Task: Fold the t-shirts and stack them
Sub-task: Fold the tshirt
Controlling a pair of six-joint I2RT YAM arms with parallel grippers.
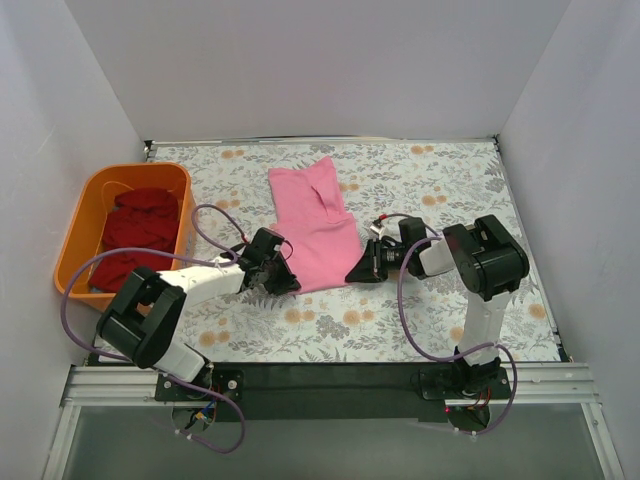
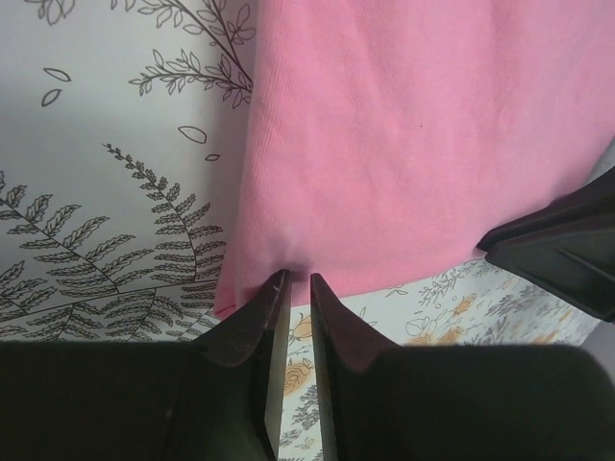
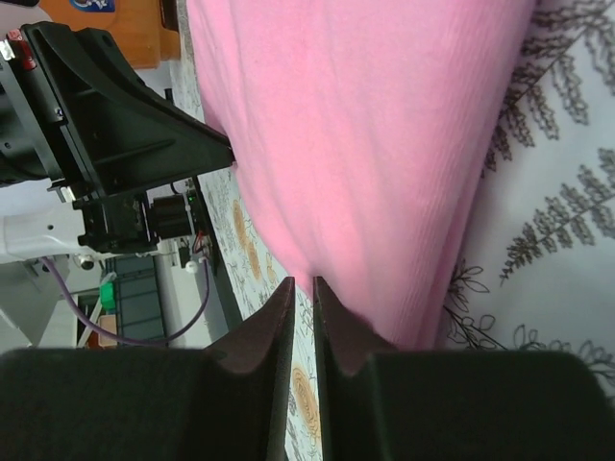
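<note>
A bright pink t-shirt [image 1: 312, 225] lies folded into a long strip on the flowered table, running from the far middle toward me. My left gripper [image 1: 288, 282] is at the near left corner of its hem, and its jaws are shut on the hem edge [image 2: 298, 277], where the cloth puckers. My right gripper [image 1: 354, 273] is at the near right corner, shut on the hem [image 3: 302, 283], with the cloth smooth up to its tips. Dark red t-shirts [image 1: 135, 235] lie piled in the basket at the left.
The orange plastic basket [image 1: 78, 222] stands at the left edge by the white wall. White walls enclose the flowered table [image 1: 430, 310] on three sides. The right gripper's dark finger [image 2: 562, 252] shows in the left wrist view, and the left arm [image 3: 106, 125] in the right wrist view.
</note>
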